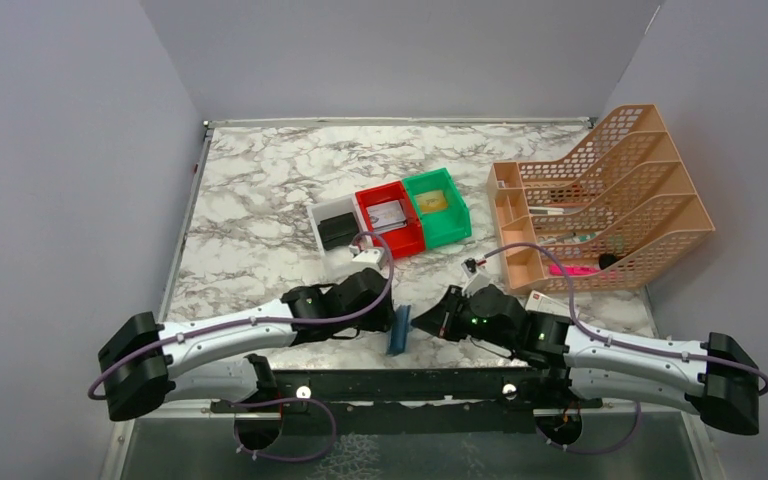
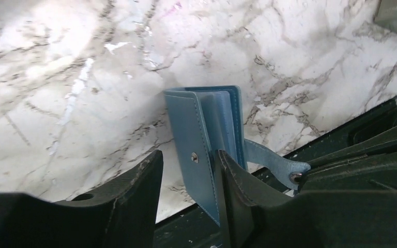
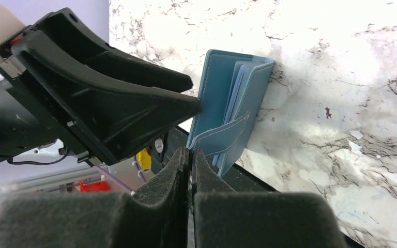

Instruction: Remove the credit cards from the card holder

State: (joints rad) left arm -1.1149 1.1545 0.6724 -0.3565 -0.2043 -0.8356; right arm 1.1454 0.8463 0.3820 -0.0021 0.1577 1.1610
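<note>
Card holder (image 1: 398, 330) stands on its edge at the near edge of the marble table (image 1: 260, 190), between the 2 arms. It is teal-blue and partly open, with paler blue pocket panels (image 3: 236, 88) fanned inside and a metal stud on 1 cover. Left end effector (image 2: 188, 157) is partly open, straddling that cover, 1 finger clear of it. Right end effector (image 3: 190, 152) is closed on the tip of the snap tab (image 3: 222, 129). Pocket contents cannot be made out, and the fingers hide the holder's lower corner.
</note>
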